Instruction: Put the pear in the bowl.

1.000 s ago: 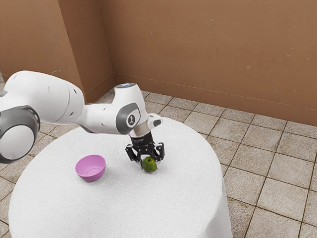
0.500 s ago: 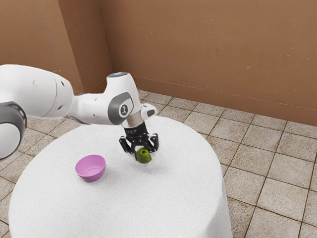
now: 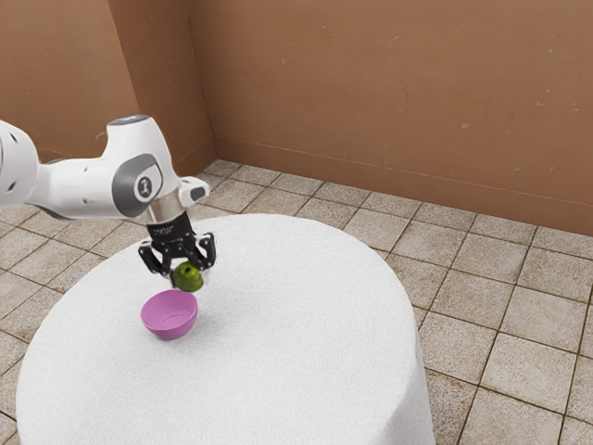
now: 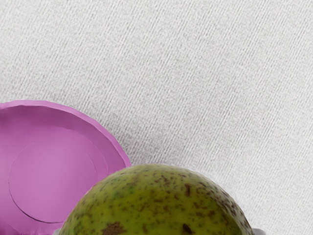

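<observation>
The pear (image 3: 189, 277) hangs left of centre in the exterior view, pinched between the fingers of my gripper (image 3: 188, 272), above the table and near the pink bowl (image 3: 169, 322).

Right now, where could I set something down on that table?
Bare cloth on the table stretches from the bowl to the edge on the exterior view's right, and below the bowl in that view. Crowded: around the bowl, where the tool holds the pear.
</observation>
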Tool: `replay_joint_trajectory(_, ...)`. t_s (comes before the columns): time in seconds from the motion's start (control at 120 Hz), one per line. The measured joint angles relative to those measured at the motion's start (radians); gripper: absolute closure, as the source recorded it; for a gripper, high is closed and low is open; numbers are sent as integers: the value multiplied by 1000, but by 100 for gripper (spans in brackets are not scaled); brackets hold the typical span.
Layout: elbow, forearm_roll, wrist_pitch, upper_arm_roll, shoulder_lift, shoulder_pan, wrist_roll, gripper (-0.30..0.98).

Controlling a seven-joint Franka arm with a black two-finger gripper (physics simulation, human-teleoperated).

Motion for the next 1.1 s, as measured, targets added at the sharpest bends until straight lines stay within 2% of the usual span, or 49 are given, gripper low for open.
replay_joint_trajectory(0.217, -14, 22, -12, 22, 34, 19, -1, 30)
replay_joint_trajectory(0.633, -28, 21, -10, 23, 91, 50, -4, 30)
replay_joint_trajectory(0.817, -25, 21, -7, 23, 91, 47, 0, 13)
replay_joint_trajectory(0.983, -22, 37, -21, 27, 3, 9, 3, 6)
replay_joint_trajectory(1.1, 93, 91, -49, 19, -13, -26, 7, 3)
